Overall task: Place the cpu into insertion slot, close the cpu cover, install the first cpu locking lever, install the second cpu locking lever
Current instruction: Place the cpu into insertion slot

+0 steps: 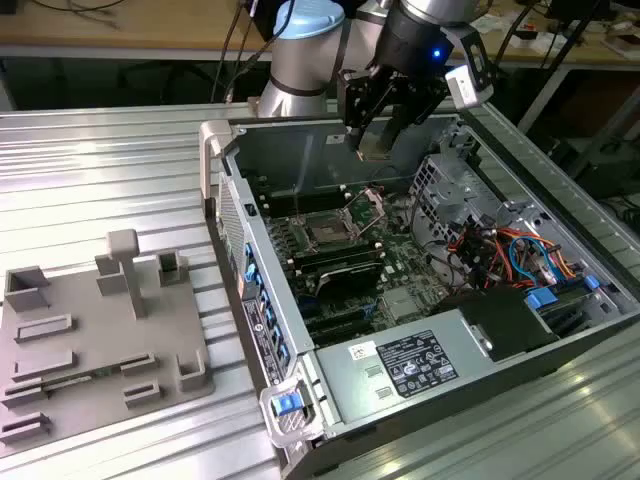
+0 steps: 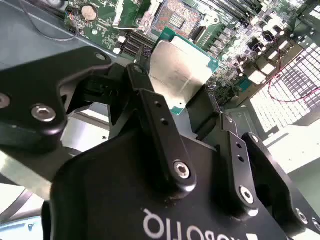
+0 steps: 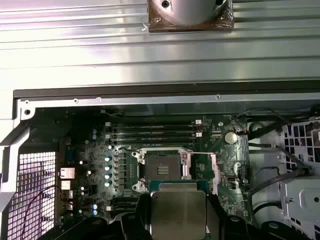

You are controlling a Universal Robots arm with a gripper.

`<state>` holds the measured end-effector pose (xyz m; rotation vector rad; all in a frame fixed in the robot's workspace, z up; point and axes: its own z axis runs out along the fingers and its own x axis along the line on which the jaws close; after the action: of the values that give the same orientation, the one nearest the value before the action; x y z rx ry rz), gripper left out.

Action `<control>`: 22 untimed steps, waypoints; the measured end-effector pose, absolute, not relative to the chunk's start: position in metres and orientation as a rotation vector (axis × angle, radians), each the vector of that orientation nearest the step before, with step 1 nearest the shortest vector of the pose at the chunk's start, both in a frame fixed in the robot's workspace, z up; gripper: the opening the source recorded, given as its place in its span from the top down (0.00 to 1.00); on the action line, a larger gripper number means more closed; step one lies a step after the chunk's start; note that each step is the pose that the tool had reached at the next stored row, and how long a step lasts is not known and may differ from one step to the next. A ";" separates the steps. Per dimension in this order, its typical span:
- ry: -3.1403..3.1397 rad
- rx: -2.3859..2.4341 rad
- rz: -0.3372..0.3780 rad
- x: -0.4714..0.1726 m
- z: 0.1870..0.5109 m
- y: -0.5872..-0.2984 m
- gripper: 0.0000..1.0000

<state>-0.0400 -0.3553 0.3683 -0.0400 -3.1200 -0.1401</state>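
- Hanging above the insertion slot and well clear of it, the cpu sat in the gripper, whose fingers were clamped on two opposite edges of the chip.
- The hold was on thin edges only, so a slip or tilt could have dropped the chip onto the slot's dark contact field and damaged it.
- A chip turned or offset against the slot would probably have landed a corner on the silver rim and failed to seat.
- The cpu looked flat, square and rigid, with a dull silvery-grey top and a narrow green border showing round it.
- The cpu cover stood raised along one side of the slot. It seemed to be swung back far enough, though that was hard to judge, and a finger or a chip edge might have caught it.
- The green motherboard spread around the slot, with long black memory slots just beside it, all inside the open computer case.
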 end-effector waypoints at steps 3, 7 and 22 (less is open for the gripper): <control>-3.120 -0.040 -0.140 -0.040 0.368 -0.355 0.46; -3.120 -0.041 -0.140 -0.040 0.368 -0.355 0.46; -3.107 -0.380 -0.143 -0.045 0.363 -0.355 0.46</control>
<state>-0.0447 -0.3553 0.3631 -0.3804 -3.1068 -0.1427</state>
